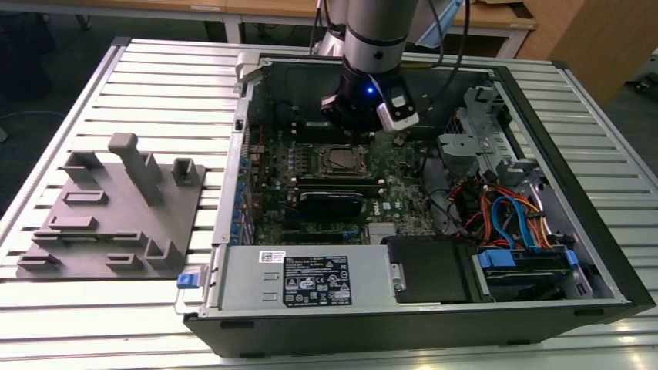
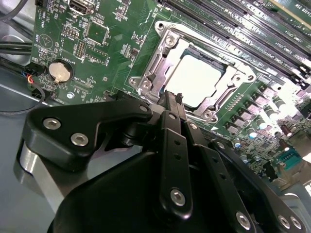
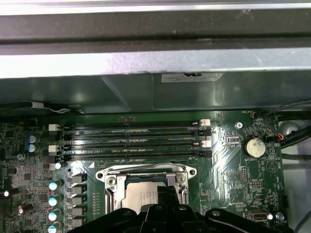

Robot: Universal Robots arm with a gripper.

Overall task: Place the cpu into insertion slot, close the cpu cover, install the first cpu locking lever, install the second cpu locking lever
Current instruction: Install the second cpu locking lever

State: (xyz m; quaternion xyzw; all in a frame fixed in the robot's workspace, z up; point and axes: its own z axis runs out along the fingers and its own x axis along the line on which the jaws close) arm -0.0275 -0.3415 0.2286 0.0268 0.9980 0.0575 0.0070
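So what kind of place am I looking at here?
Likely a robotics lab or test bench for computer assembly. An open computer case lies on a slatted metal table, a robot arm reaches down over its green motherboard, and a grey fixture tray sits beside it.

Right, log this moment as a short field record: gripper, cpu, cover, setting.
gripper: hanging just over the socket's edge, fingers together, holding nothing
cpu: lying flat in the insertion slot, silver top showing
cpu cover: metal frame lying down around the cpu
setting: green motherboard inside an open computer case on a slatted table
nearby: grey fixture block at the exterior view's left
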